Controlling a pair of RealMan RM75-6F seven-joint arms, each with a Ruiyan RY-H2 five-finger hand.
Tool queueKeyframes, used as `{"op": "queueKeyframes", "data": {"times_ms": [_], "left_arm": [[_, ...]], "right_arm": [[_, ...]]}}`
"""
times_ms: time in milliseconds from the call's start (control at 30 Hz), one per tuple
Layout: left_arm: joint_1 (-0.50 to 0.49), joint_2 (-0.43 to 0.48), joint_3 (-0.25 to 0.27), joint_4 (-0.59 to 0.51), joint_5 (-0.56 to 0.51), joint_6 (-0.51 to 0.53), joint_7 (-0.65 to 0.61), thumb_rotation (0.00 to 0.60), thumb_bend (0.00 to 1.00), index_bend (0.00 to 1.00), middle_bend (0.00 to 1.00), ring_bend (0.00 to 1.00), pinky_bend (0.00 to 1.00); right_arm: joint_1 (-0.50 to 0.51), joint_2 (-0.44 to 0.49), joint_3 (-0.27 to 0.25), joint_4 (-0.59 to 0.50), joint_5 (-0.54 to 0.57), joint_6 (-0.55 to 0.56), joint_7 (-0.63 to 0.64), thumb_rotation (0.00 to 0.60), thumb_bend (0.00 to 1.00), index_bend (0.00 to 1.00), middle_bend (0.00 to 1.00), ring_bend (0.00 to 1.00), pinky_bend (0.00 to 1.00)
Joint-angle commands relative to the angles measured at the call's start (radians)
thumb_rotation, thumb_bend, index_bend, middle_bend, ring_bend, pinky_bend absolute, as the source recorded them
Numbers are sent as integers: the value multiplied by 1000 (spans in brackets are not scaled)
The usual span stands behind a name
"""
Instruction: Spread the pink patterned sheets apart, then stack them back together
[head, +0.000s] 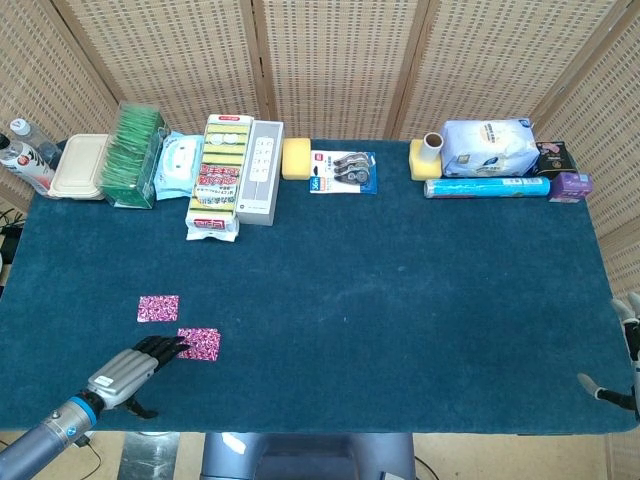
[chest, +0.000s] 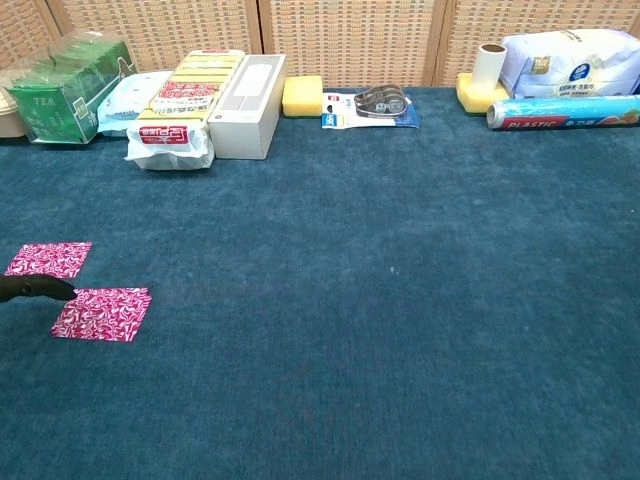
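Though both lie flat on the dark blue cloth-covered table (head: 400, 300), the two small pink patterned square sheets look thin, light and limp in the head view: the farther sheet (head: 158, 308) sits apart from the nearer sheet (head: 199, 343), whose left edge the fingertips of the left hand (head: 135, 364) hover over, fingers stretched flat and holding nothing. I judge sliding under pressed fingertips safer than pinching, taking a free edge only to lift. The right hand (head: 628, 345) shows at the table's right edge with fingers apart, empty. A beige lidded container (head: 77, 166) at the back is closed, contents hidden.

In the chest view, a dark fingertip (chest: 35, 289) hovers over the nearer sheet (chest: 102, 313); the farther sheet (chest: 48, 259) lies just beyond.
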Motion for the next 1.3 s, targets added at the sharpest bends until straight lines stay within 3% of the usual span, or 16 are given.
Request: {"op": "queueKeyframes", "data": {"times_ms": [33,500,1300], "left_arm": [[3,-11,9,0,8,-2,16,600,60,0,0,0,16],[-39,-79,-30,-13,-100,-96,161,600,60,0,0,0,16],[-97,-129,-88,-22,-298,-147,308,600,60,0,0,0,16]], "right_arm": [[0,1,-1,1,-3,-1,3,600,0,65,9,0,0],[-2,3,0,3,-1,1,10,600,0,65,8,0,0],[0,7,-1,3,6,-8,10,600,0,65,7,0,0]]}}
